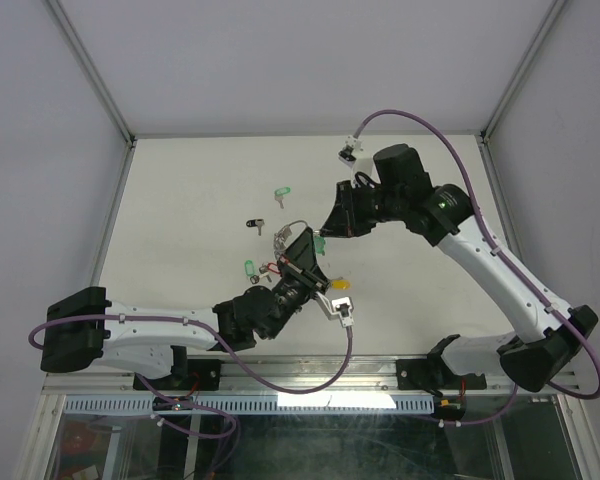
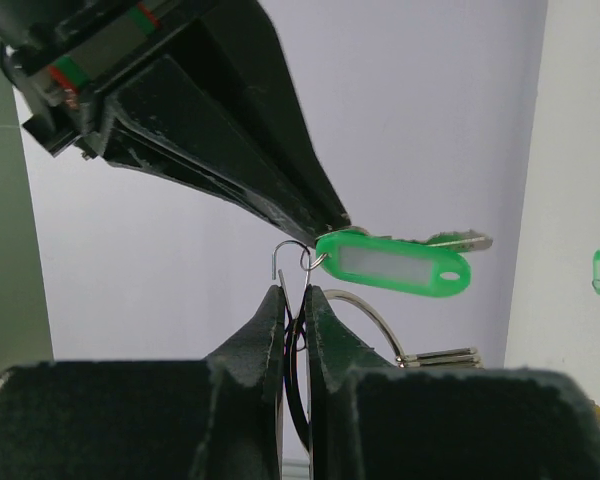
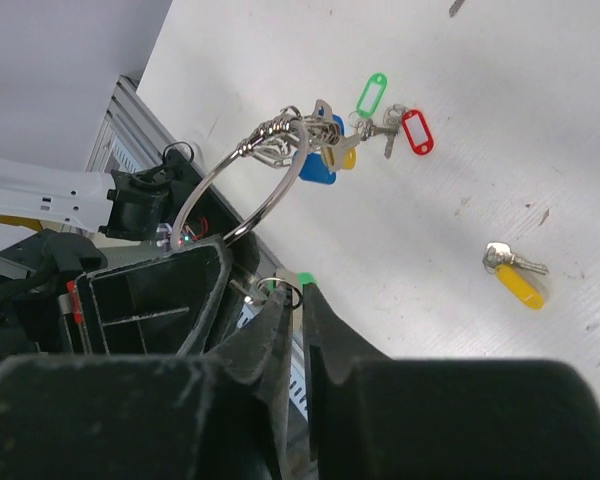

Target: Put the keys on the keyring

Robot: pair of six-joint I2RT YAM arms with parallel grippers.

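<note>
My left gripper (image 1: pixel 306 252) is shut on the thin silver keyring (image 2: pixel 372 312) and holds it above the table; the ring's open wire end (image 2: pixel 283 258) sticks up between the jaws. My right gripper (image 1: pixel 327 236) is shut on a green-tagged key (image 2: pixel 395 264), whose small loop touches that wire end. In the right wrist view the keyring (image 3: pixel 248 190) arcs up to a cluster with a blue tag (image 3: pixel 320 166); the green tag's edge (image 3: pixel 305 279) shows between my right fingertips (image 3: pixel 280 305). Loose green-tagged (image 1: pixel 283 193), black-tagged (image 1: pixel 257 224) and yellow-tagged (image 1: pixel 340 285) keys lie on the table.
Another green tag (image 1: pixel 248 266) and a red tag (image 1: pixel 275 265) lie close by the left gripper; they show by the cluster in the right wrist view, green (image 3: pixel 372 93) and red (image 3: pixel 417 131). A small white fitting (image 1: pixel 348 152) sits on the right arm's wrist. Grey walls enclose the table.
</note>
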